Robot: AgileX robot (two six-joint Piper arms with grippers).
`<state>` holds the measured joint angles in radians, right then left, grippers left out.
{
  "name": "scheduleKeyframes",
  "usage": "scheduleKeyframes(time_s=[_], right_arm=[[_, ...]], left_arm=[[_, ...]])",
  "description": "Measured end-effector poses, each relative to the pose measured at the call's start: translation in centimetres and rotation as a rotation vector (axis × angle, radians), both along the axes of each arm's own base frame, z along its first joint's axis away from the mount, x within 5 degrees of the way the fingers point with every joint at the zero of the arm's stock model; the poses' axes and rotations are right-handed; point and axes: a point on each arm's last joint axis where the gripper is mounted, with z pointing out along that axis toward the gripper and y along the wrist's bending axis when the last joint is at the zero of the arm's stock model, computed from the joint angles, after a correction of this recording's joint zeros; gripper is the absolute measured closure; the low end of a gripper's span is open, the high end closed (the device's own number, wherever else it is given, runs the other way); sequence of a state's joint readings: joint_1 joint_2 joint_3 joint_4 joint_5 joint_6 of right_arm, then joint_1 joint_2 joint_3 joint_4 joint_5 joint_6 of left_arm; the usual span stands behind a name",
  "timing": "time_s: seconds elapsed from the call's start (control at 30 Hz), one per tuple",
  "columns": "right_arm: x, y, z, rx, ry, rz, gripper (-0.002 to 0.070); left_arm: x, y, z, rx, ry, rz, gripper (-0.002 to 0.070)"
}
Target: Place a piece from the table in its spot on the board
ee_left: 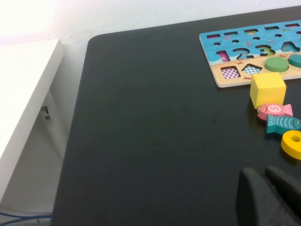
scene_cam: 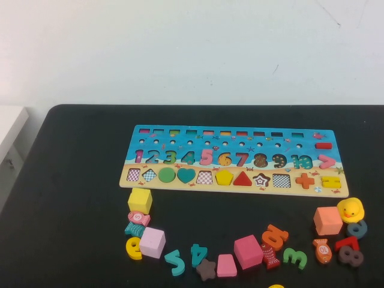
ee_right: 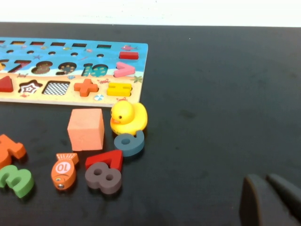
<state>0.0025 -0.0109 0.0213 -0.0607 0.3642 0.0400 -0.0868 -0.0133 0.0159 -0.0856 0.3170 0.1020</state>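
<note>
The board [scene_cam: 237, 161] lies flat on the black counter [scene_cam: 72, 198], a little above the middle of the high view, its blue band with the numbers on top and the sandy band of shape slots beneath. The yellow pentagon piece [scene_cam: 224, 177] already sits in its slot in that lower row, just right of a checkered empty slot and just left of the red triangle [scene_cam: 242, 179]. Further left in the same row are a green circle [scene_cam: 167, 176] and a teal heart [scene_cam: 186, 175].

Loose pieces are scattered along the lower part of the high view. At lower left a yellow cube [scene_cam: 140, 201] stands just below the board's left end, with a pink fish [scene_cam: 138, 218], a teal fish [scene_cam: 135, 228] and a pale pink cube [scene_cam: 152, 242] below it. Near the bottom centre there is a magenta cube [scene_cam: 248, 251] and a brown star [scene_cam: 206, 269]. At lower right a salmon cube [scene_cam: 327, 221] stands just beside a yellow duck [scene_cam: 350, 210].

Neither arm shows in the high view. The left pincer [ee_left: 265, 195] appears only at the lower right of its own wrist view, hanging over bare counter well apart from the board; its dark fingers are together with nothing between them. The right pincer [ee_right: 268, 197] shows at the lower right of its wrist view, over bare counter well clear of the duck, its fingers likewise drawn together and empty.
</note>
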Motion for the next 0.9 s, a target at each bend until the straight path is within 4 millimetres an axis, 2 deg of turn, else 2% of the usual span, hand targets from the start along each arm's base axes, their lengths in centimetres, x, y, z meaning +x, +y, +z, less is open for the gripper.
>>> scheduleKeyframes(time_s=[0.6,0.9], right_arm=[[0.00,-0.03,0.00,0.000,0.000,-0.006,0.0657],[-0.06,-0.66,0.01,-0.029,0.001,-0.111,0.0657]], left_arm=[[0.00,0.00,0.00,-0.004,0.000,0.001,0.0676],[0.00,0.00,0.00,-0.004,0.000,0.001,0.0676]])
